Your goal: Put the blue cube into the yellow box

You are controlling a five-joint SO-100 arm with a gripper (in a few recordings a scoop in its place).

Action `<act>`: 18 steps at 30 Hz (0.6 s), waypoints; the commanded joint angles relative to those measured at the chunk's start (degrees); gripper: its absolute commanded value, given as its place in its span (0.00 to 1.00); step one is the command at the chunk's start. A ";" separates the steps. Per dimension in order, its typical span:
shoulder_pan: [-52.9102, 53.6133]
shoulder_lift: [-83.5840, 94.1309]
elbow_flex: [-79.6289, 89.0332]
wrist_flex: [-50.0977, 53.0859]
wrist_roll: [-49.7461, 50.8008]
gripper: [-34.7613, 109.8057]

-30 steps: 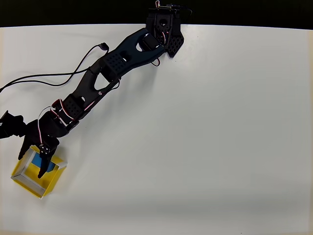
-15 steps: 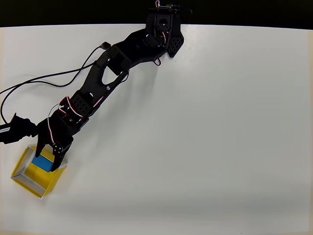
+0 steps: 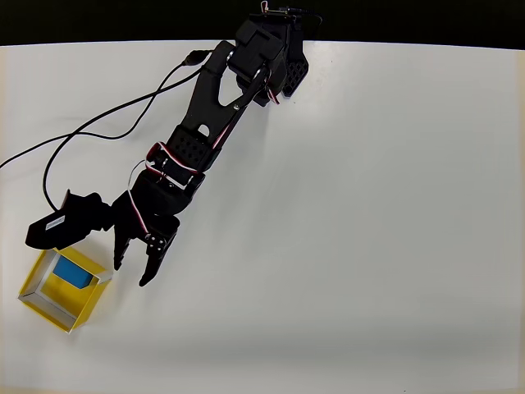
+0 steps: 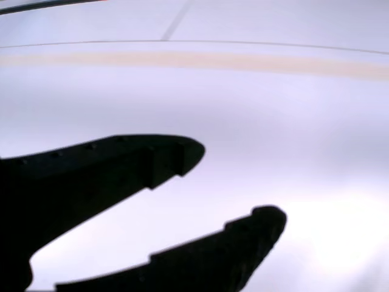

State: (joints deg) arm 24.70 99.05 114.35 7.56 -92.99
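Blue cube (image 3: 72, 273) lies inside yellow box (image 3: 49, 309); claw (image 3: 132, 274) spread, empty.

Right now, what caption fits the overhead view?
Open gripper beside the yellow box, blue cube resting inside it.

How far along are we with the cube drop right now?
Done: the blue cube lies inside the yellow box, in the overhead view. In hand: nothing; the gripper is open and empty, beside the box's right corner, its fingers spread apart in the wrist view. Left: probably only pulling the arm clear.
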 commanded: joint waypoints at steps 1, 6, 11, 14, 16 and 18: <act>-4.04 19.07 6.59 2.64 0.53 0.37; -9.23 33.93 19.78 7.03 2.20 0.35; -12.57 47.37 31.38 12.92 2.20 0.33; -14.94 53.79 34.72 20.39 2.72 0.32; -16.96 57.74 35.68 26.98 3.08 0.31; -18.98 61.08 36.83 32.34 2.81 0.29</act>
State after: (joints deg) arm 7.73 152.23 151.88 32.08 -89.82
